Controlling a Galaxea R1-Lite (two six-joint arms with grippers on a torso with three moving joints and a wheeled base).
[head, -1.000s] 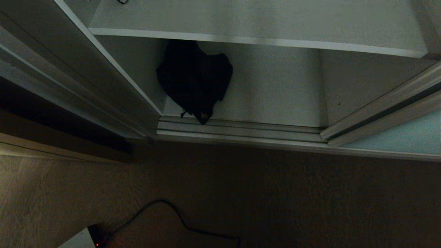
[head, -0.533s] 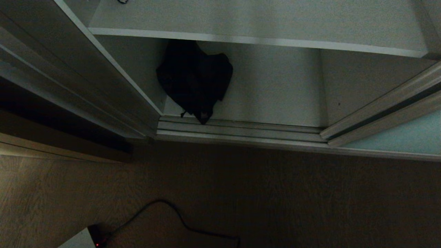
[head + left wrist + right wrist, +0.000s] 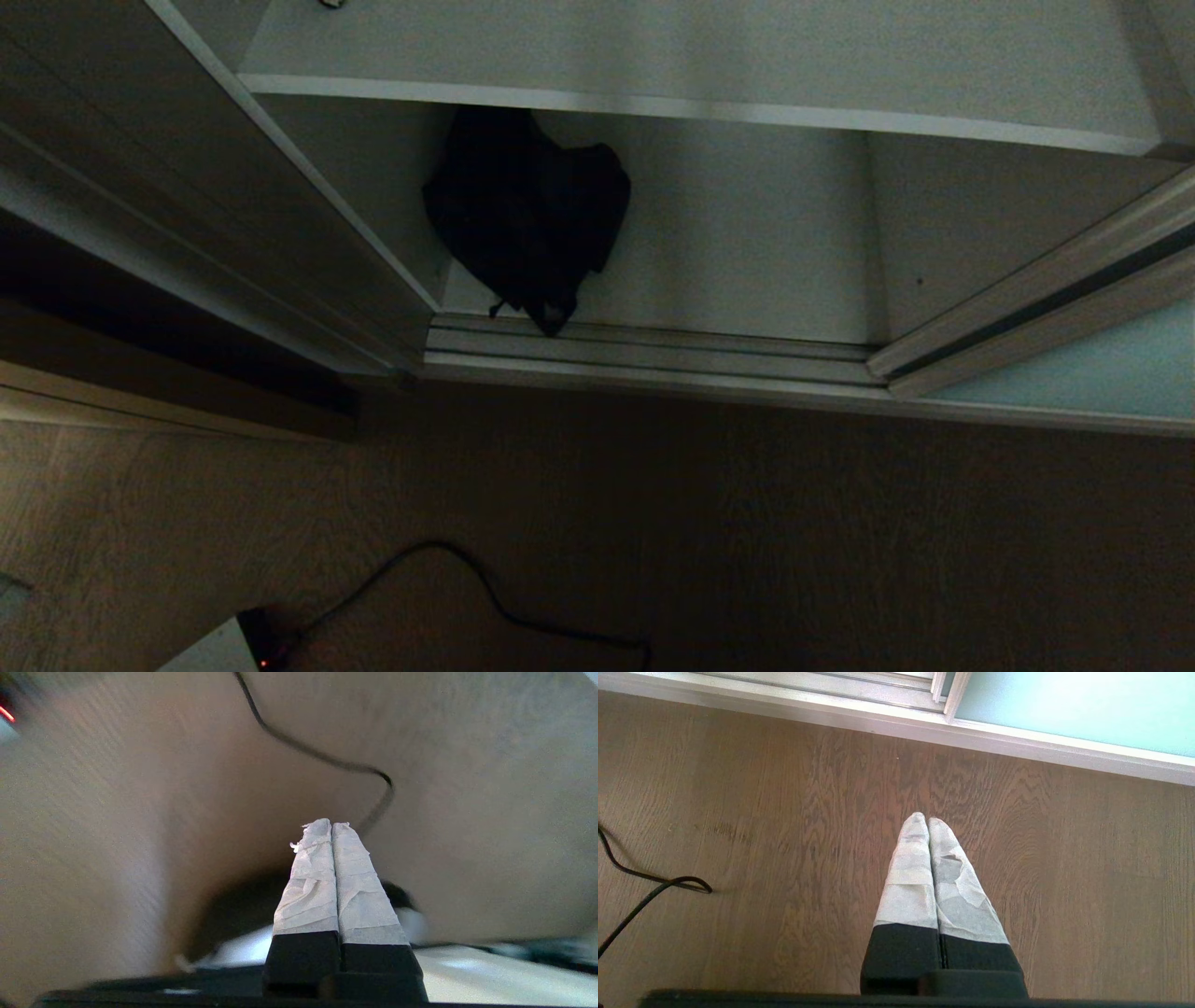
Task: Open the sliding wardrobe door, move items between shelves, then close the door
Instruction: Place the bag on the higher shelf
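Lower left of the wardrobe opening: black bundle (image 3: 527,219) slumped on the bottom shelf (image 3: 747,252), corner spilling onto the track. Probably soft, light, floppy; best gripped at the bunched middle. Far right: sliding door (image 3: 1074,369) open. Both end effectors, left (image 3: 331,826) and right (image 3: 927,820), pressed together, empty, above floor.

Dim room with a brown wood-grain floor (image 3: 747,541) – a black cable (image 3: 485,588) snakes across it from a small white box (image 3: 219,649) with a red light, beside a beige wooden cabinet front (image 3: 140,233)
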